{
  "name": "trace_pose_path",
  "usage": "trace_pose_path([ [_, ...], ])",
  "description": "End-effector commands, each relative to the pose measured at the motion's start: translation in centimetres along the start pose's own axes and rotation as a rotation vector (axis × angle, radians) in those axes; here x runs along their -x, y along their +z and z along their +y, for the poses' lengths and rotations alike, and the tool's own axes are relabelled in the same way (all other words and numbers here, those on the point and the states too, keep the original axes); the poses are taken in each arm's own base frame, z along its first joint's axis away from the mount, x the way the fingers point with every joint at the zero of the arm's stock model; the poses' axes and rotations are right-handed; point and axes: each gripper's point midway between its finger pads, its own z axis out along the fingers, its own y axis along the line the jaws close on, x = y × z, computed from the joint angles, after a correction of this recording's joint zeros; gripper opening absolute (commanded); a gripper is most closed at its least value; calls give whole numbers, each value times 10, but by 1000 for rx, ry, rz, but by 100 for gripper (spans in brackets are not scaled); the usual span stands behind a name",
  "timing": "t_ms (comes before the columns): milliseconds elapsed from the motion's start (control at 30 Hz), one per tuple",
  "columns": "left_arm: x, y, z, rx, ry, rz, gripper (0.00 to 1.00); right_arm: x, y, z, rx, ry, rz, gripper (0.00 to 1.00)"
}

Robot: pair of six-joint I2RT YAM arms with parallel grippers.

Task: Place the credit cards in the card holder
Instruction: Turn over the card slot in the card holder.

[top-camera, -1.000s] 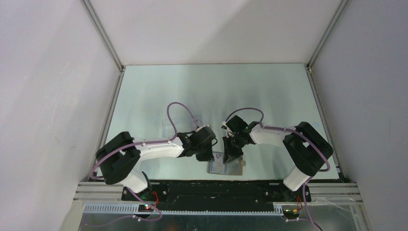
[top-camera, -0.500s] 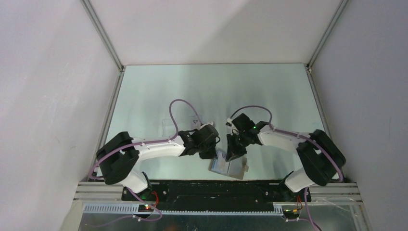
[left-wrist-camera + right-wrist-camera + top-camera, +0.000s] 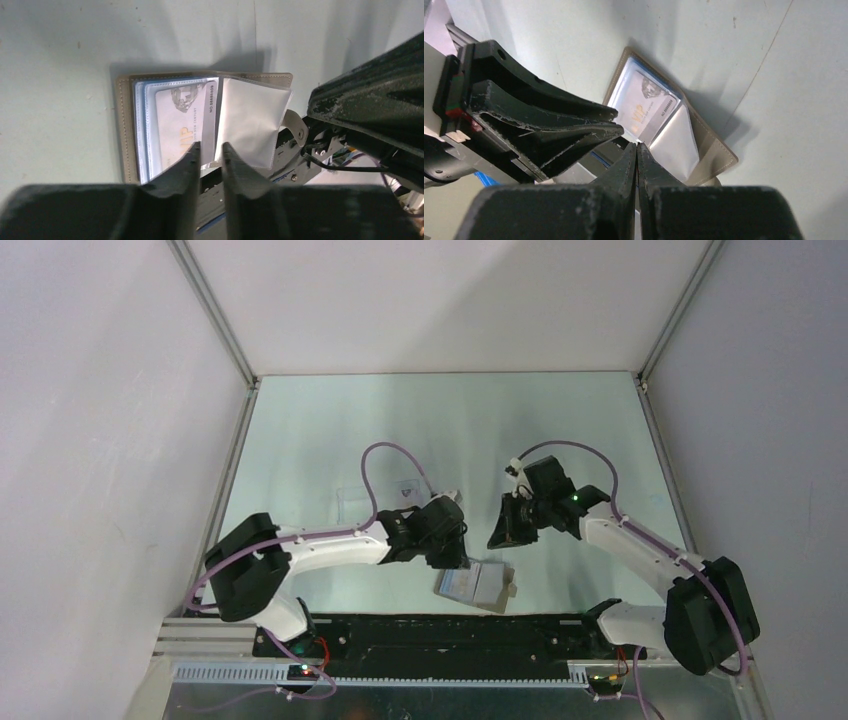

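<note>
**A:** Start on the left. What are those fingers doing?

**B:** The left gripper (image 3: pixel 210 147) has its two fingers drawn close, with only a narrow slot between them. The tips sit right at the near edge of the open card holder (image 3: pixel 120 130). I cannot tell whether they are nipping a sleeve edge there.

**A:** And the card holder itself?

**B:** It lies spread open on the table (image 3: pixel 400 420), straight beyond those fingertips. One credit card (image 3: pixel 180 125) sits in a clear pocket just past the finger on the left of the wrist view. It is pale, printed with "VIP" and a line of digits. Past the other finger a clear sleeve (image 3: pixel 250 125) stands tilted up off the stack. Further out on that side the tab (image 3: pixel 296 127) with its round snap pokes out from the holder's edge.

**A:** Now the right side.

**B:** The right gripper (image 3: pixel 637 147) has its fingers pressed together with nothing between them. It does not touch the card holder, which lies beyond its tips and slightly to their right in its own camera. The left gripper's dark fingers fill the space to the left of them.
</note>
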Motion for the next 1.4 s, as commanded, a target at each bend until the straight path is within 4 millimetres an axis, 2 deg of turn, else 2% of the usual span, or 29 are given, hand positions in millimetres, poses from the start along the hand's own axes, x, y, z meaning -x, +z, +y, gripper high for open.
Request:
trace_pose_path([
  [0,-1,4,8,19,-6,-9,32,-6,-1,-4,-27,-28,39,4],
  [67,-2,5,17,38,-24,-5,39,-11,7,-7,-36,-34,68,2],
  [200,-4,6,30,61,-40,-1,43,-22,28,-6,-44,-50,124,0],
  [433,-4,15,28,41,-33,29,42,-38,59,-6,-57,-65,195,0],
  [633,-5,21,28,45,-34,41,41,-46,62,-14,-87,-61,213,0],
  [900,1,12,21,21,-25,11,41,-52,67,-27,-128,-59,231,0],
  [1100,4,7,14,2,-15,-6,42,-62,72,-45,-187,-44,263,0],
  [1367,8,0,17,5,-16,-39,47,-68,74,-56,-230,-31,282,0],
])
